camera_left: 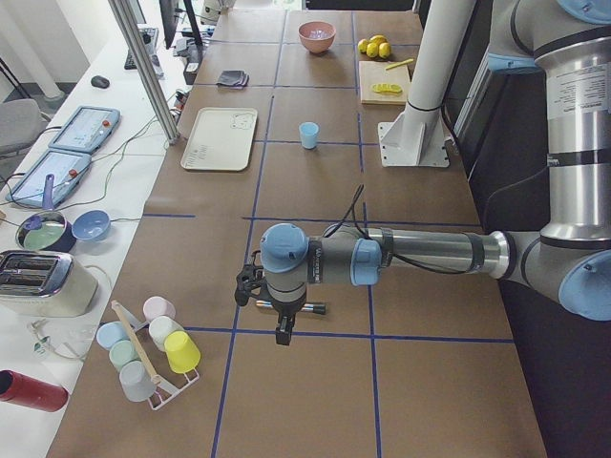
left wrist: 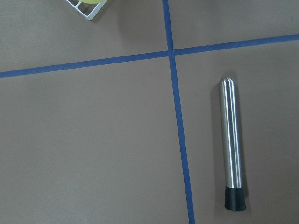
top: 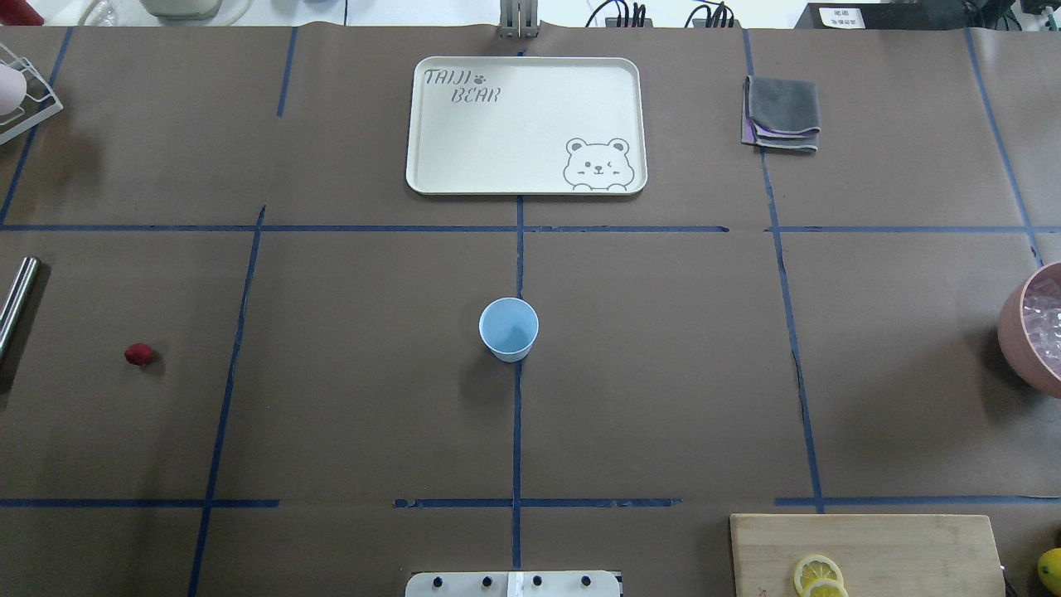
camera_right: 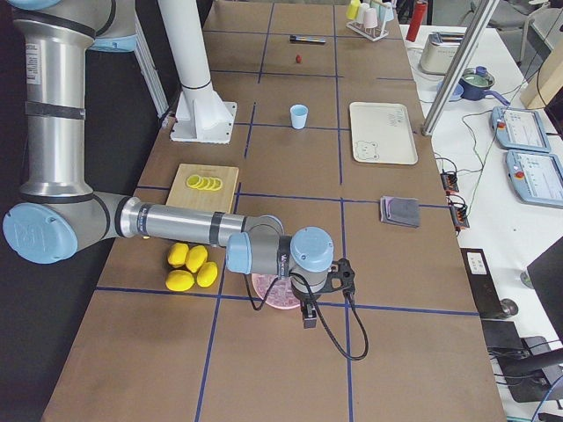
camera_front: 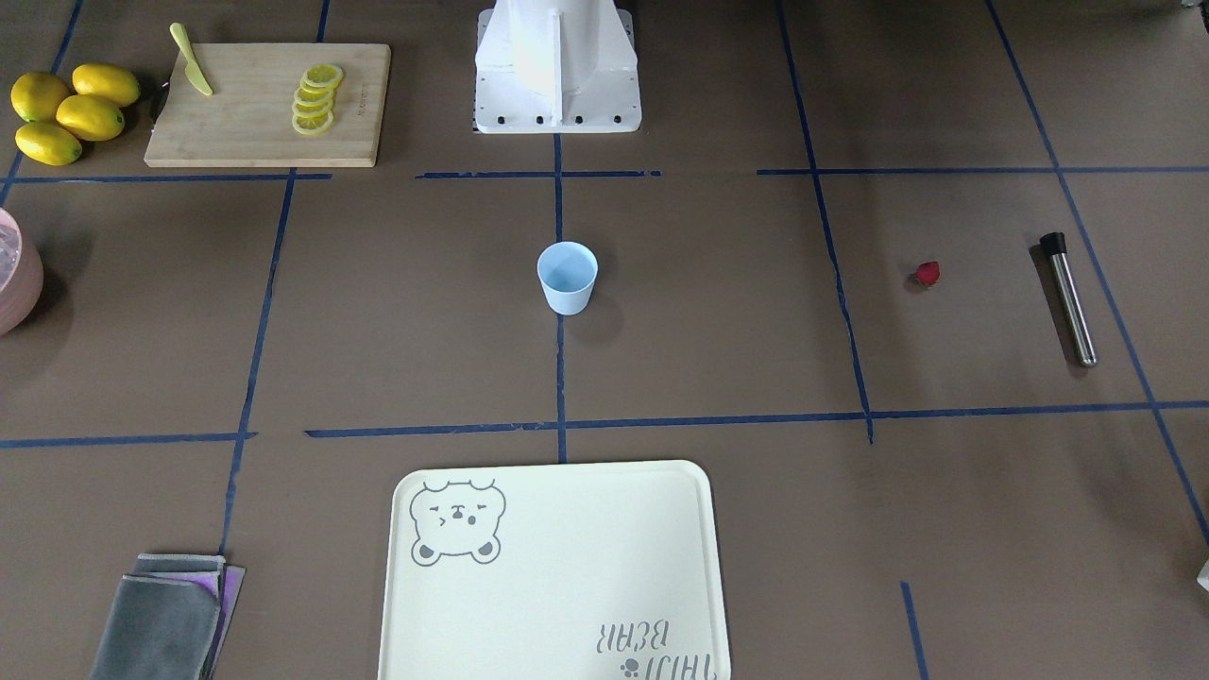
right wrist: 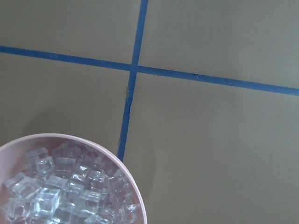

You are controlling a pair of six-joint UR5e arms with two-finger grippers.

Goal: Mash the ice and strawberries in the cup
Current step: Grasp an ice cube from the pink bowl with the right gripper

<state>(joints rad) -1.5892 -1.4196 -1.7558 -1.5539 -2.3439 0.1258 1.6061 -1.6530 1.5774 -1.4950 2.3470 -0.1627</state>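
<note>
The pale blue cup [camera_front: 568,277] [top: 509,328] stands upright and empty at the table's centre. A small dark-red strawberry [camera_front: 928,274] [top: 138,355] lies on the paper on my left side, near a steel muddler [camera_front: 1069,297] [left wrist: 232,144]. Ice [right wrist: 70,186] fills the pink bowl [top: 1015,332] at my far right edge. My left gripper [camera_left: 284,329] hangs over the muddler's area and shows only in the exterior left view. My right gripper [camera_right: 308,316] hovers by the pink bowl [camera_right: 277,294] and shows only in the exterior right view. Both are wide open.
A cream bear tray [top: 525,124] lies beyond the cup, with folded grey cloths [top: 781,112] beside it. A wooden board [camera_front: 269,104] holds lemon slices [camera_front: 316,97] and a yellow knife [camera_front: 192,59]; whole lemons [camera_front: 71,111] sit next to it. A cup rack [camera_left: 153,348] stands at the left end.
</note>
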